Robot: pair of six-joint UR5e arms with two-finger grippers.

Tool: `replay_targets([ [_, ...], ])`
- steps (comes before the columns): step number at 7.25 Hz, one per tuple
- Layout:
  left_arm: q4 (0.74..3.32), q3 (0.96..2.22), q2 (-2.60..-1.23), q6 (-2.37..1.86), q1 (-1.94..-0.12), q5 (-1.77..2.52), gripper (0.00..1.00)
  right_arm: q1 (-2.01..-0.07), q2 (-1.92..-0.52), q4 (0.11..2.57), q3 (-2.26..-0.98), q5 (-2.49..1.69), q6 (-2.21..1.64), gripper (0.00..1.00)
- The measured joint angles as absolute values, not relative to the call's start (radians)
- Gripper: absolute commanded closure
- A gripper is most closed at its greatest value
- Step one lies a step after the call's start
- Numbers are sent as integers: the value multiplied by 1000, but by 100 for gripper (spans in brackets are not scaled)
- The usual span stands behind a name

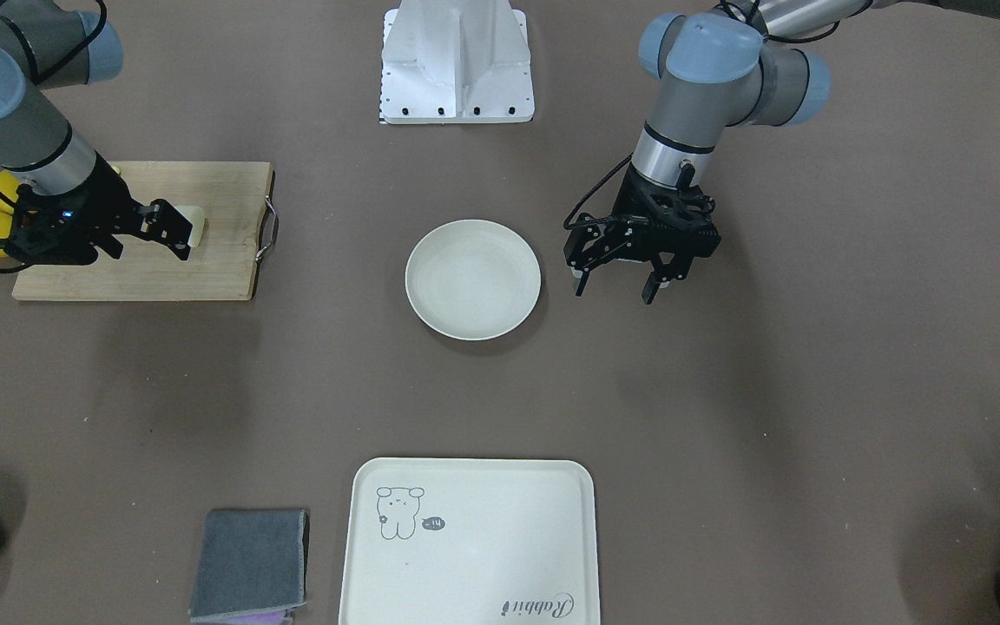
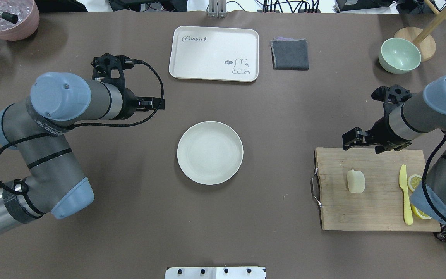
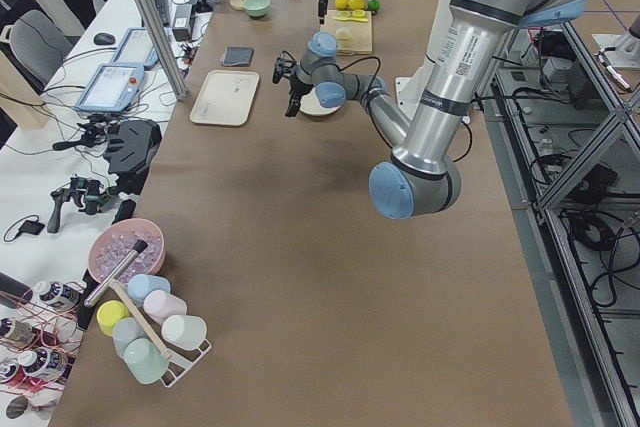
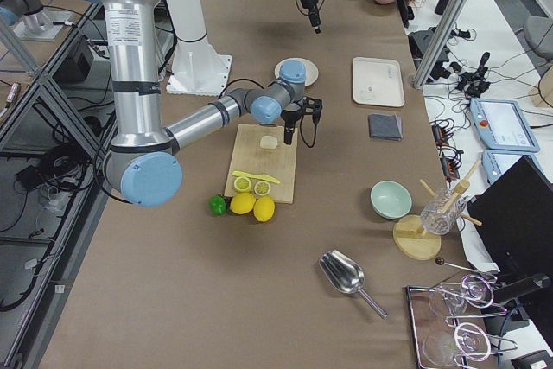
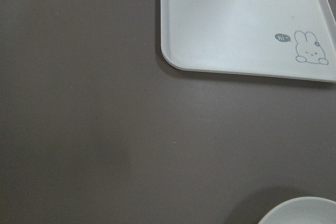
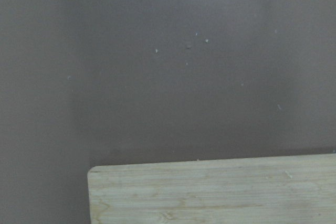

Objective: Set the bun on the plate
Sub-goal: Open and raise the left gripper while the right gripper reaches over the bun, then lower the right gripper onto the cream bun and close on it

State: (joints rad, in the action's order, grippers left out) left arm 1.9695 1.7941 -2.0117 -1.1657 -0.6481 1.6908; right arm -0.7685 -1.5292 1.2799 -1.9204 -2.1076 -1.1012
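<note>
From the front I see my left gripper (image 1: 617,285) spread wide, empty, beside the round off-white shallow plate (image 1: 472,278). My right gripper (image 1: 146,241) is also spread and empty. Overhead, the small pale cream bun (image 2: 355,181) lies on the rectangular wooden cutting board (image 2: 378,209).

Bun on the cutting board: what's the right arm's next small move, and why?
Probably shift the right tool back toward the robot until it is above the bun. The tool looks open and hangs over the far edge of the cutting board; its wrist view shows only that edge, no bun. The plate is empty.
</note>
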Motion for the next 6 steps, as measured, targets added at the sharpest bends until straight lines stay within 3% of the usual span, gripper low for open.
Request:
replay_targets([
  [6,1968,1794,-2011,-1164,-675,1696,2,-630,-1637,1115,-1924,-2017,-1230,0],
])
